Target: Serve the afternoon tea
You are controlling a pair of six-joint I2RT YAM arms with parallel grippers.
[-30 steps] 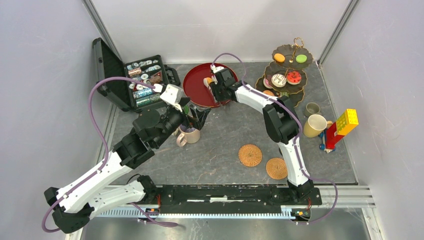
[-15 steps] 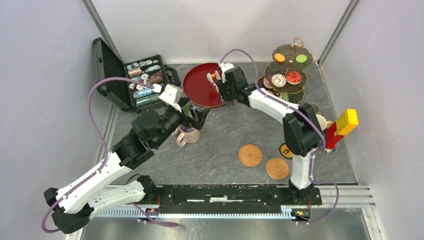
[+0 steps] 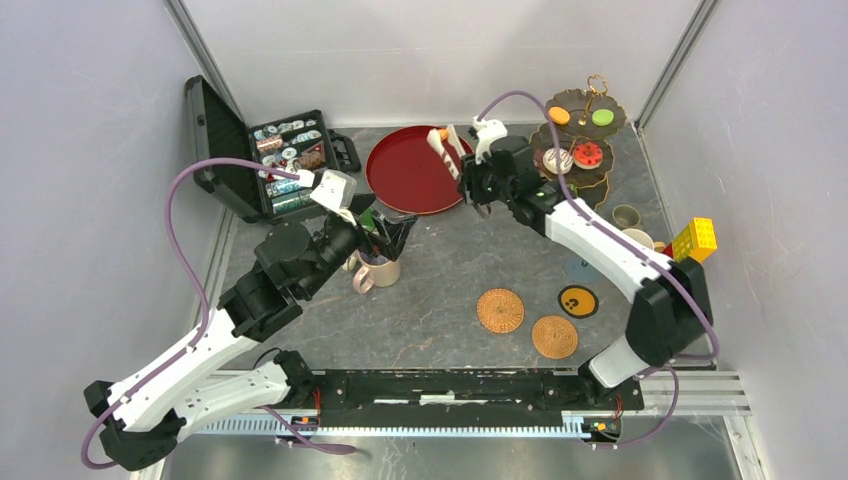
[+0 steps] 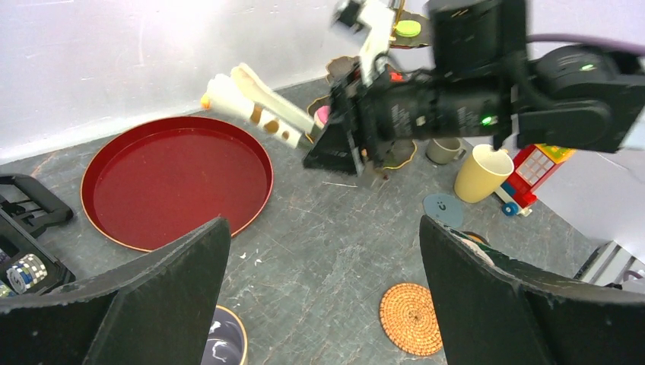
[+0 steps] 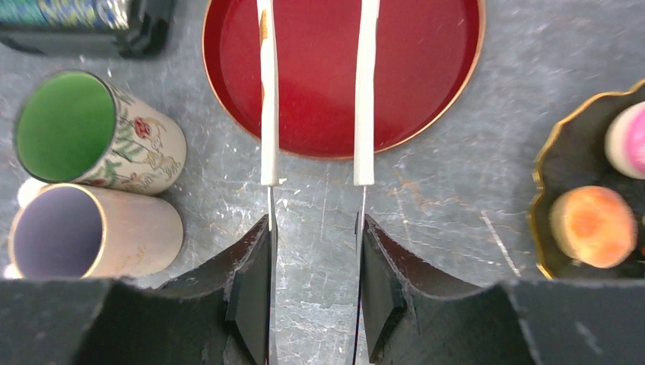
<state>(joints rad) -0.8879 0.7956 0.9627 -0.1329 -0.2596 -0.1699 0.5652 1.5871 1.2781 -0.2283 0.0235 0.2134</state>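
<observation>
Right gripper (image 5: 313,228) is clenched on white tongs (image 5: 268,114), both tong arms between its fingers, tips pointing to 10 o'clock over the right rim of the round red tray (image 3: 400,185). A small orange piece (image 4: 204,100) sits at the tong tips; can't tell if it is pinched. Left gripper (image 4: 323,228) is released, jaws wide with nothing between, and hovers over two mugs at 9 o'clock of bench (image 3: 450,270) centre: beige mug (image 5: 84,232) and green-lined mug (image 5: 61,125), just beside each other. Three-tier stand (image 3: 585,130) is at 1 o'clock, with orange cake (image 3: 558,115) and green cake (image 3: 602,117) on the top tier, white cake (image 3: 556,158) and red cake (image 3: 588,153) on the middle tier. Yellow mug (image 4: 481,171) and small grey mug (image 4: 441,150) are at 3 o'clock, near the stand. Open black case (image 3: 285,160) is at 10 o'clock, two woven coasters (image 3: 500,310) at 5 o'clock
</observation>
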